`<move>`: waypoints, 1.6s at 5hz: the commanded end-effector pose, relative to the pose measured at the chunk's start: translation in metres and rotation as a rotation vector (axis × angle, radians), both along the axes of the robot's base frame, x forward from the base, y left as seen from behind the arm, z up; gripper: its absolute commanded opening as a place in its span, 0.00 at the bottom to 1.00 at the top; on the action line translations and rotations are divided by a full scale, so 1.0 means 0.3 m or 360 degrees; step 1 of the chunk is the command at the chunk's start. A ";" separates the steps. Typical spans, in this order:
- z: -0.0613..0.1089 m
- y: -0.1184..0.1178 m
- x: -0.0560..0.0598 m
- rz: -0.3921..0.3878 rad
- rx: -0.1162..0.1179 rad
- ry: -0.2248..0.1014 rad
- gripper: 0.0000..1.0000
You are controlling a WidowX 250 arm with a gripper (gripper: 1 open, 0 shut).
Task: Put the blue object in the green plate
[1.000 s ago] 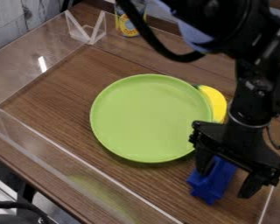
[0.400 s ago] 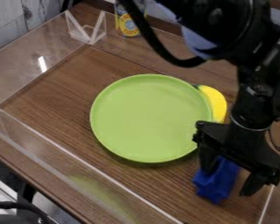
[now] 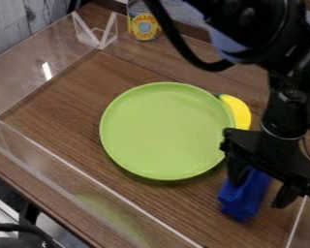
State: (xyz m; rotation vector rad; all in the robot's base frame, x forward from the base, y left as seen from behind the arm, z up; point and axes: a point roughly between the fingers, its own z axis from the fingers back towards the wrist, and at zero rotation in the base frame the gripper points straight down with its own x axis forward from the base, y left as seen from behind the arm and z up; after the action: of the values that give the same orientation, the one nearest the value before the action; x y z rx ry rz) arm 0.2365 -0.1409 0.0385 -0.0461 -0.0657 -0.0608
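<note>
Straddling the blue object (image 3: 244,195), hand (image 3: 266,184) spread wide, fingers either side, just right of green plate (image 3: 165,131).

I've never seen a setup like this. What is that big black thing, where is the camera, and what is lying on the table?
The black thing is a robot arm. At its end is a gripper, two fingers that work like tongs. One camera looks down at the wooden table from off to one side. On it lie a green plate with nothing on it, a yellow banana beside it, and a blue object near the front right corner. The gripper points down, open, its fingers on either side of the blue object; nothing is gripped yet. Clear walls fence the table.
</note>
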 end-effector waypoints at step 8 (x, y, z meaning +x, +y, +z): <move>-0.116 0.013 -0.020 0.0030 0.0028 0.0021 0.00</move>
State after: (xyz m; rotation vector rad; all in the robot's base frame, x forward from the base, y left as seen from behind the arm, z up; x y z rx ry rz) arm 0.2529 -0.1491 0.0314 -0.0845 -0.1549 -0.0466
